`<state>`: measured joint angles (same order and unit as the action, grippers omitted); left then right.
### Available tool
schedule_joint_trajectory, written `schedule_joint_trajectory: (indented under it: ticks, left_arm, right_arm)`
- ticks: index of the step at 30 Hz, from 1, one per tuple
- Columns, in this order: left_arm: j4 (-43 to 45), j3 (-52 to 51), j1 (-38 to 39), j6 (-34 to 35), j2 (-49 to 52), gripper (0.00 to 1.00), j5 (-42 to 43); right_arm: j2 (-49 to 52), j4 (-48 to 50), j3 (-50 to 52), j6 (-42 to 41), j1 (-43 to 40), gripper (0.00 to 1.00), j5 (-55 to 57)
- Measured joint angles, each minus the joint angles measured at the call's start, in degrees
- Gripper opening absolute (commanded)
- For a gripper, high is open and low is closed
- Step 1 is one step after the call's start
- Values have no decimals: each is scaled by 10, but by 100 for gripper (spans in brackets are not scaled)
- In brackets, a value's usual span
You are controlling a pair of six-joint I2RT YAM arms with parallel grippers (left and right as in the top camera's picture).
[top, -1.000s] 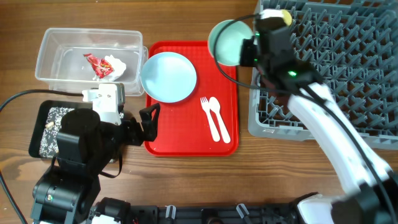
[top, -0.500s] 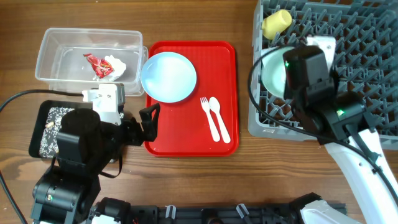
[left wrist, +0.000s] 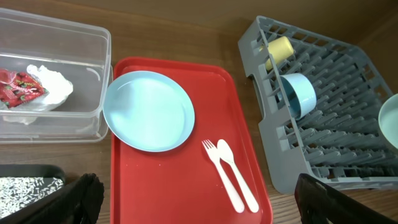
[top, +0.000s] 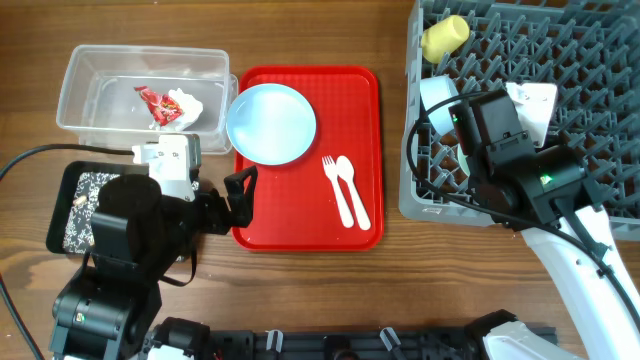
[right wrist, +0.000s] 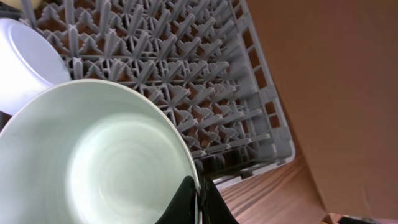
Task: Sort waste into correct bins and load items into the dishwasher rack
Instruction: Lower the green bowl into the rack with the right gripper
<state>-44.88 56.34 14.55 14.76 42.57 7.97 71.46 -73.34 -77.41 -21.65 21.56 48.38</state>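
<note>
Jaws of the right gripper (right wrist: pixel 200 198) are clamped on the rim of a pale green bowl (right wrist: pixel 93 155) over the dishwasher rack (right wrist: pixel 205 81), beside a second bowl (right wrist: pixel 25 62) lodged among its pegs; left gripper (left wrist: pixel 200 202) stands wide open, empty, above the red tray (left wrist: pixel 180 186)
</note>
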Motion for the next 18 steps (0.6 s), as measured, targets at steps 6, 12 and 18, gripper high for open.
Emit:
schedule_joint_trajectory:
  ticks: [6,12,18]
  left_arm:
    - [-1,0,0,0,0,100,0]
    - [-2,0,0,0,0,100,0]
    - [-2,0,0,0,0,100,0]
  right_arm:
    - [4,-55,-24,0,28,4,17]
    - [-13,-107,-42,-9,35,4,23]
    - [-89,-132,-42,-26,22,4,28]
